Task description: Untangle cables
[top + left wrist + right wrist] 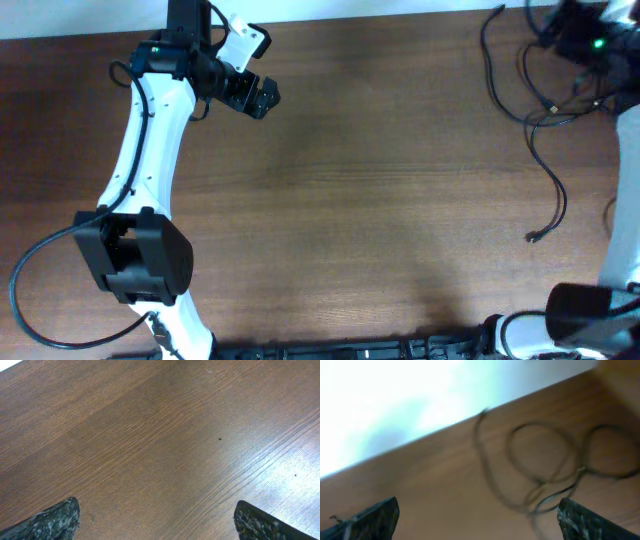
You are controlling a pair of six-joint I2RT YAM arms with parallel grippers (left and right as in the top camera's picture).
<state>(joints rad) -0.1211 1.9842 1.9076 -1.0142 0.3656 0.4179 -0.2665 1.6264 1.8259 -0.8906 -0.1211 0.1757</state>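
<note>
1. Desk point(380, 200): brown wood-grain surface filling the overhead view. A pale strip runs along its far edge.

2. Left arm point(135, 170): white links with black joints. It rises from the near-left corner of the desk to the far-left area. A thick black wire point(20, 290) loops out from its lower joint.

3. Right arm point(630, 180): runs along the right edge of the desk. Its black head sits at the far-right corner, directly over the cables.

4. Cables point(560, 200): thin black cords lying on the desk at the far-right corner. Several strands cross and loop under the right arm's head. One strand runs out toward the near side and ends in a small plug point(531, 238), clear of the other strands. The right wrist view shows the cables point(540, 482) as blurred, overlapping loops near the desk edge.

5. Left gripper point(157, 520): fingers spread wide, nothing between them. It is above bare desk, well apart from the cables.

6. Right gripper point(477, 517): fingers spread wide, nothing between them. The loops lie ahead of the fingertips, apart from them.
</note>
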